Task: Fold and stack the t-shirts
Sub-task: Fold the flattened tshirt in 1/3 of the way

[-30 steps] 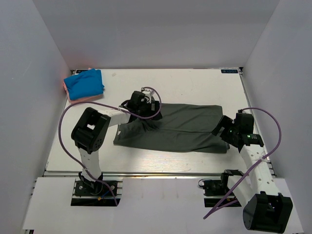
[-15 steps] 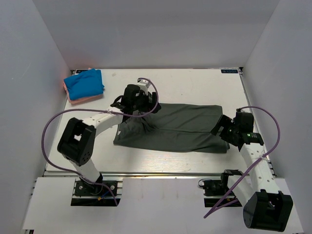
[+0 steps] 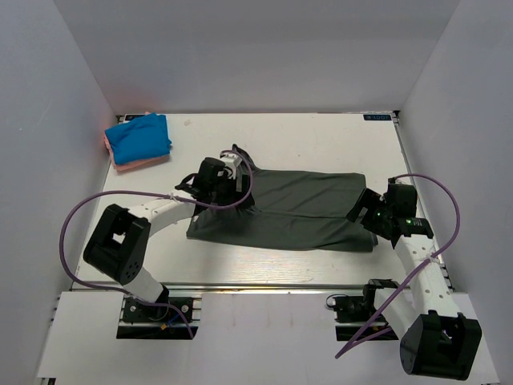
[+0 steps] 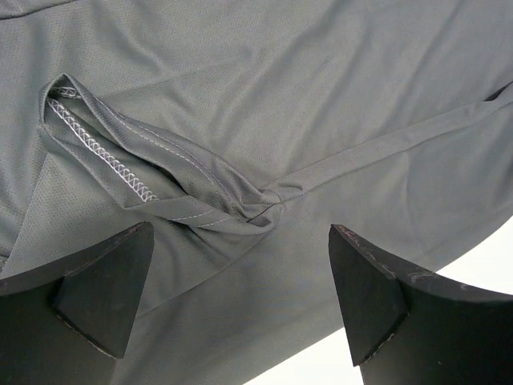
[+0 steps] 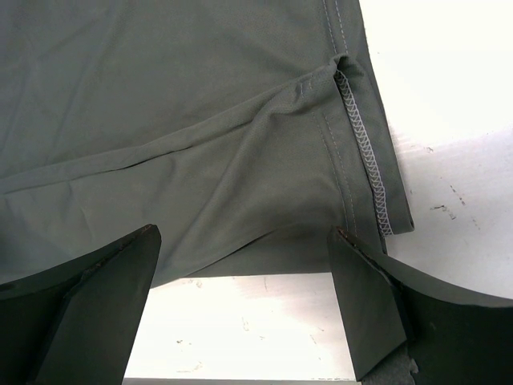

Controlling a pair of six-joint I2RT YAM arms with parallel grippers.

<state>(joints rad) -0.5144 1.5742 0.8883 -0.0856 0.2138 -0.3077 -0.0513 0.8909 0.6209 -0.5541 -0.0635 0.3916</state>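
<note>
Seen from above, a dark grey-green t-shirt lies partly folded into a long band across the middle of the white table, running from 9 o'clock to 3 o'clock between two robot arms. The left gripper hangs over the garment's 10 o'clock end with its jaws spread wide and nothing between them. The right gripper sits at the 3 o'clock end, its jaws likewise wide apart and empty. In the table's 10 o'clock corner, well apart from the large shirt, a folded bright blue t-shirt rests on top of a salmon-pink t-shirt, of which only a thin edge shows. Purple cables loop from each arm down toward the bases at 6 o'clock. The left wrist camera looks down between the left gripper and its two dark fingers onto rumpled grey-green cloth, where a turned-over hem with pale overlock stitching bunches up just above the open gap, a crease running from it toward 2 o'clock; bare table shows at 4 o'clock. The right wrist camera shows the right gripper poised over the shirt's near edge, a stitched hem running down at 2 o'clock, with white table beyond it and below the cloth at 6 o'clock.
</note>
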